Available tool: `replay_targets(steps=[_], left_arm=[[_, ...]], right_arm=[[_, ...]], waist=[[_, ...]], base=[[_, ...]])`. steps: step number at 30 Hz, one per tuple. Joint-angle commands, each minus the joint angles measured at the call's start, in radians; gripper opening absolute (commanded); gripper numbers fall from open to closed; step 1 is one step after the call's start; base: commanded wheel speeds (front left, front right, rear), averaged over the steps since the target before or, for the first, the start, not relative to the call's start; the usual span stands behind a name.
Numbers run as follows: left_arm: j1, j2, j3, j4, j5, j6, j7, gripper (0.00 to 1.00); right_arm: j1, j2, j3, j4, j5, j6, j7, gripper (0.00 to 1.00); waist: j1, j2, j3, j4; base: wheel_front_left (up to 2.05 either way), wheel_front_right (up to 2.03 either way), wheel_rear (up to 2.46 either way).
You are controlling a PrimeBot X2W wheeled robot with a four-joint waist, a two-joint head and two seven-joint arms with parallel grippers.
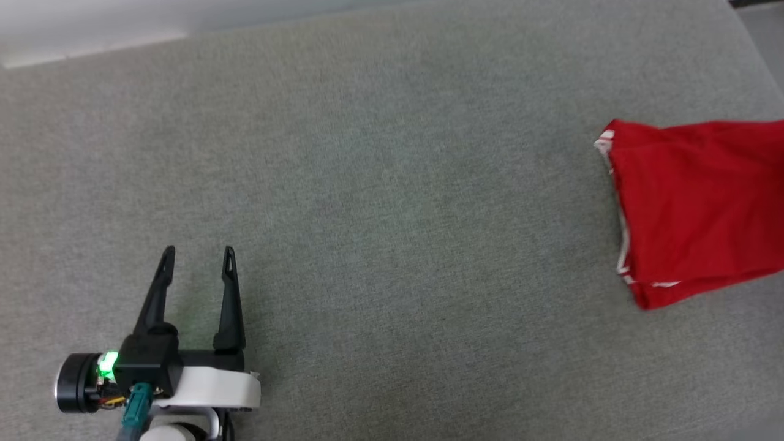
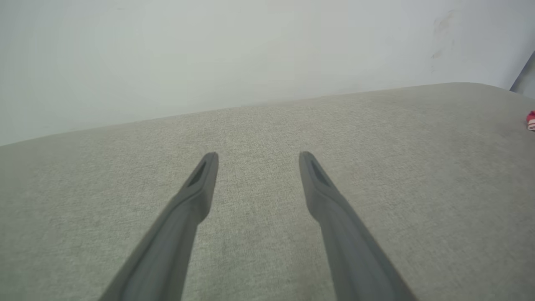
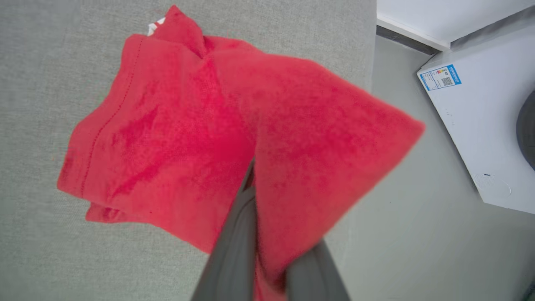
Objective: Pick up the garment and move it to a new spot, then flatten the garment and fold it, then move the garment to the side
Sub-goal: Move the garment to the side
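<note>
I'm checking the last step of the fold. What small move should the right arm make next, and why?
Probably lower the right tool and open it. It is shut on a lifted part of the folded shirt, while the rest lies near the right edge of the grey surface. The left tool hangs open, well apart.

A: Left arm?
B: left gripper (image 1: 199, 250) sits lower left in head view, fingers (image 1: 231, 294) pointing up-frame, jaws wide apart. Pale forearm (image 1: 214, 386) comes in from the bottom edge. Green light (image 1: 108, 362) lit on the wrist block.
A: Wrist cam agrees?
B: Yes. Both fingers run straight ahead, with a clear gap between the tips.
A: Right arm?
B: right gripper (image 3: 257, 184) clamped on the garment (image 3: 167, 125). Cloth is pinched between the two fingers and drapes over the tips, hiding them. Lower finger shanks visible at the bottom of its wrist view.
</note>
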Motion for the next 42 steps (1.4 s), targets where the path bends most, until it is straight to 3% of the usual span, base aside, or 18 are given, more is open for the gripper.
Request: replay_targets(steps=[1, 11, 18, 19, 20, 25, 31, 32, 36, 42], left_arm=[[-0.029, 0.010, -0.003, -0.012, 0.008, -0.005, -0.002, 1.00], [-0.097, 0.037, -0.010, -0.053, 0.018, -0.004, -0.002, 1.00], [-0.112, 0.044, -0.014, -0.049, 0.014, 0.001, -0.002, 1.00], [-0.111, 0.044, -0.014, -0.047, 0.013, 0.003, -0.002, 1.00], [-0.110, 0.043, -0.014, -0.045, 0.011, 0.005, -0.002, 1.00], [-0.096, 0.032, -0.018, -0.038, 0.000, 0.011, -0.002, 1.00], [-0.045, 0.015, -0.019, -0.024, -0.012, 0.028, -0.002, 1.00], [-0.015, 0.006, -0.019, -0.017, -0.021, 0.034, -0.002, 1.00], [0.028, -0.004, -0.017, -0.011, -0.028, 0.041, -0.002, 1.00], [0.075, -0.010, -0.021, -0.001, -0.031, 0.043, -0.002, 1.00]], right_arm=[[-0.028, -0.003, -0.020, 0.046, -0.025, -0.001, -0.022, 0.00], [-0.096, 0.033, -0.164, 0.285, -0.134, -0.001, -0.105, 0.00], [-0.117, 0.088, -0.229, 0.382, -0.194, -0.001, -0.134, 0.02], [-0.113, 0.104, -0.236, 0.396, -0.200, -0.001, -0.132, 0.37], [-0.109, 0.117, -0.242, 0.407, -0.208, -0.001, -0.127, 1.00], [-0.125, 0.116, -0.274, 0.415, -0.334, -0.001, -0.217, 1.00], [-0.105, 0.184, -0.395, 0.406, -0.462, -0.001, -0.425, 1.00], [-0.085, 0.236, -0.469, 0.369, -0.520, -0.001, -0.548, 1.00], [-0.024, 0.327, -0.562, 0.294, -0.607, -0.001, -0.727, 1.00], [0.132, 0.499, -0.664, 0.123, -0.705, -0.001, -0.861, 1.00]], waist=[[-0.0001, 0.0000, 0.068, 0.006], [-0.0001, 0.0000, 0.207, 0.025], [-0.0001, 0.0000, 0.224, 0.030], [-0.0001, 0.0000, 0.219, 0.030], [-0.0001, 0.0000, 0.211, 0.030], [-0.0001, 0.0000, 0.149, 0.039], [-0.0001, 0.0000, 0.040, 0.057], [-0.0001, 0.0000, -0.015, 0.072], [-0.0001, 0.0000, -0.082, 0.096], [-0.0001, 0.0000, -0.166, 0.141]], base=[[0.00, 0.00, 0.00], [0.00, 0.00, 0.00], [0.00, 0.00, 0.00], [0.00, 0.00, 0.00], [0.00, 0.00, 0.00], [0.00, 0.00, 0.00], [0.00, 0.00, 0.00], [0.00, 0.00, 0.00], [0.00, 0.00, 0.00], [0.00, 0.00, 0.00]])
